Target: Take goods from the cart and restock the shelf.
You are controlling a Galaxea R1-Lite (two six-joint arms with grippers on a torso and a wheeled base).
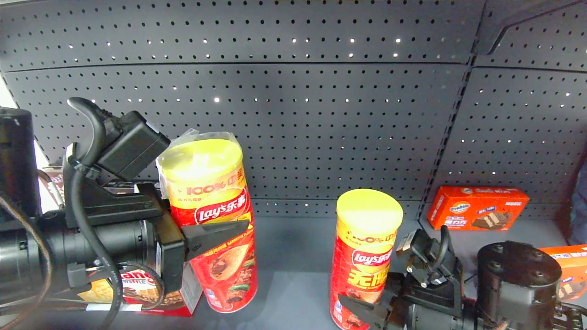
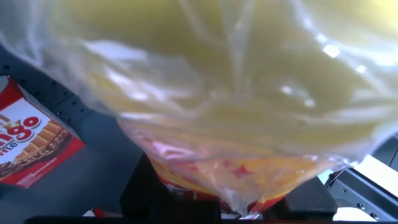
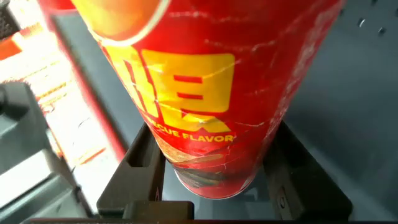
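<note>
Plainly, each arm has a can in hand. The left pincer (image 1: 215, 231) is clamped across the middle of the left can (image 1: 206, 183), a tall chip tube with a yellow lid under loose clear wrap. The can's long axis runs upright, leaning a touch, and crosses the fingers at right angles. I cannot tell whether its base touches the shelf (image 1: 293, 256). Below and behind that pincer lies a wafer box (image 1: 133, 300). Between the two pincers the grey shelf floor stretches back to the perforated back panel (image 1: 321, 137). The right pincer (image 3: 214, 177) grips the right can (image 1: 367, 238) low on its body, so most of the tube stands above the fingers, also upright. Beyond that pincer, near the back panel, sits an orange box (image 1: 481, 206). By my judgement the coming move is a set-down. Neither can needs turning, since both axes already stand as the shelf wants them, and each need only settle straight down from its own pincer before the fingers part.
</note>
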